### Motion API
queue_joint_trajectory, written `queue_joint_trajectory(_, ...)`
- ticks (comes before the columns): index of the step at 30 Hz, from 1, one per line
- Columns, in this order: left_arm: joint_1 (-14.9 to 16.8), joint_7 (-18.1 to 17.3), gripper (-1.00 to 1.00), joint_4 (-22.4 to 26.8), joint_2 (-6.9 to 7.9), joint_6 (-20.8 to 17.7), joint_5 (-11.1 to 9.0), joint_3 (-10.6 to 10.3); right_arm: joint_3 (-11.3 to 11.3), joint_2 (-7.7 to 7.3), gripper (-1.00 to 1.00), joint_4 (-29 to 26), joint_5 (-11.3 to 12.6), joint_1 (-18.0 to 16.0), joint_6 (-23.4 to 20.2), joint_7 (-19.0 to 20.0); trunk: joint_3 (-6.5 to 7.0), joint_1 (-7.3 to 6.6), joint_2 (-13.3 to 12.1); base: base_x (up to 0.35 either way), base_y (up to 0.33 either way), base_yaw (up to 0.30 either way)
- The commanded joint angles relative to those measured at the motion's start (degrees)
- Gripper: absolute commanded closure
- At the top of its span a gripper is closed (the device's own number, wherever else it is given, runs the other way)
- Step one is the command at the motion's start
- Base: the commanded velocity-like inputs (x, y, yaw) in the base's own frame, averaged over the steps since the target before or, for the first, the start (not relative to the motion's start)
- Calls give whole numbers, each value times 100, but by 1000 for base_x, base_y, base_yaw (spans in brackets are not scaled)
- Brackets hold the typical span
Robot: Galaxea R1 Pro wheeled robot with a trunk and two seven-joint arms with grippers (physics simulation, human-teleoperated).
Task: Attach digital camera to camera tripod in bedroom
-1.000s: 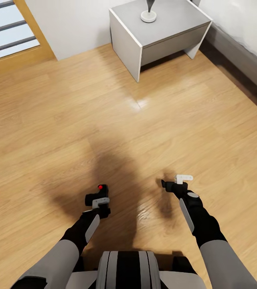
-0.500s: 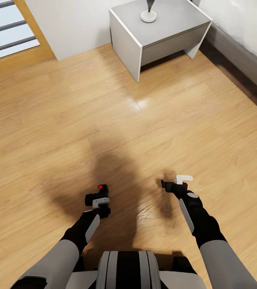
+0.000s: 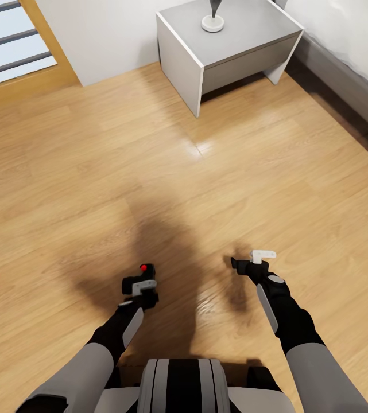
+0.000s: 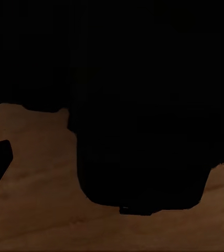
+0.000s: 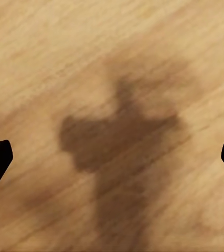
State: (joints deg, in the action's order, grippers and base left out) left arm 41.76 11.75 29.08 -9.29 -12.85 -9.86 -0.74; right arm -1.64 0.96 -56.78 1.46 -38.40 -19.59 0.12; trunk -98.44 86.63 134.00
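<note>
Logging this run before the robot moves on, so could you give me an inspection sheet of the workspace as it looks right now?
Surface: light wood floor, glossy, with the robot's shadow on it.
Job's things: digital camera with red button on top, at the left end effector; tripod: leg tips seen at the left edge.
Clutter: nothing seen on the floor ahead.
End effectors: left open, with the digital camera at its fingers, its wrist view mostly blocked by a dark mass; right end effector open, holding nothing, above bare floor.
Cables: nothing seen.
Surroundings: grey-and-white bedside table with a lamp base on top; bed edge at right; wooden door frame at upper left.
</note>
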Motion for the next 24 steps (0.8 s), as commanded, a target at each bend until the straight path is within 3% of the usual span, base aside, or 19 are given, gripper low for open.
queue_joint_trajectory(1,-1,25,-100,4,1,59,-57,-10,-12,4,-100,-13,15,-1,-30,2,-3,-1,1,0,0,0)
queue_joint_trajectory(8,-1,0,-100,-96,4,396,-51,-19,-12,1,-100,-31,13,-1,-28,10,-3,-1,1,0,0,0)
queue_joint_trajectory(24,-1,-14,-100,-222,6,491,-37,-31,-12,1,-100,-35,12,-1,-27,14,-3,-1,1,0,0,0)
